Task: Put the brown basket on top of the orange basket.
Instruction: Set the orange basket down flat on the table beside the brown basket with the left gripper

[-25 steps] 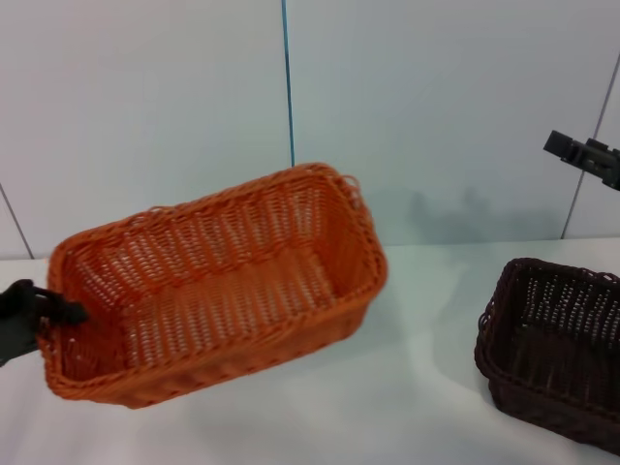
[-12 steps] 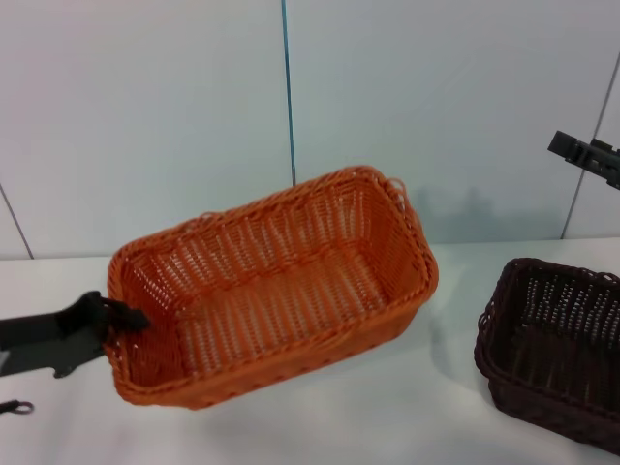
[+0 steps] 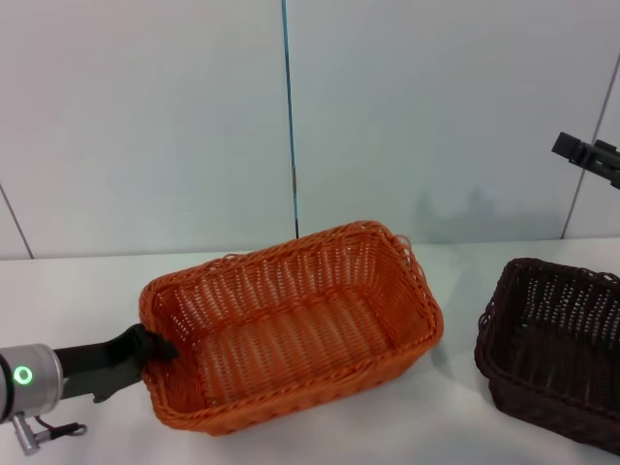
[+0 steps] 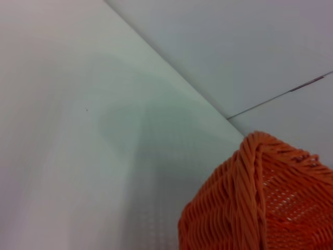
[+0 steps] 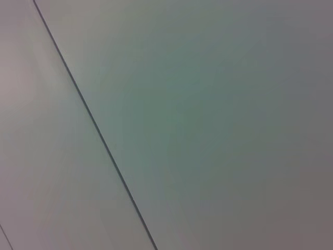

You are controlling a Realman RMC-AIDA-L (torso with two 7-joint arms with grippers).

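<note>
The orange basket (image 3: 291, 325) sits low over the white table (image 3: 387, 417), near its middle, long side slanting up to the right. My left gripper (image 3: 155, 349) is shut on the orange basket's left short rim, its black fingers pinching the braid. A corner of the orange basket (image 4: 260, 203) shows at the lower right of the left wrist view. The brown basket (image 3: 552, 349) stands on the table at the right edge, partly cut off. My right gripper (image 3: 586, 155) hangs high at the far right, above the brown basket and away from it.
A pale panelled wall (image 3: 194, 116) with a dark vertical seam stands right behind the table. The right wrist view shows only wall panel (image 5: 208, 130). Bare table lies between the two baskets.
My left gripper has carried the orange basket to the right and down, from the left edge toward the table's middle. The brown basket and right arm have stayed put.
</note>
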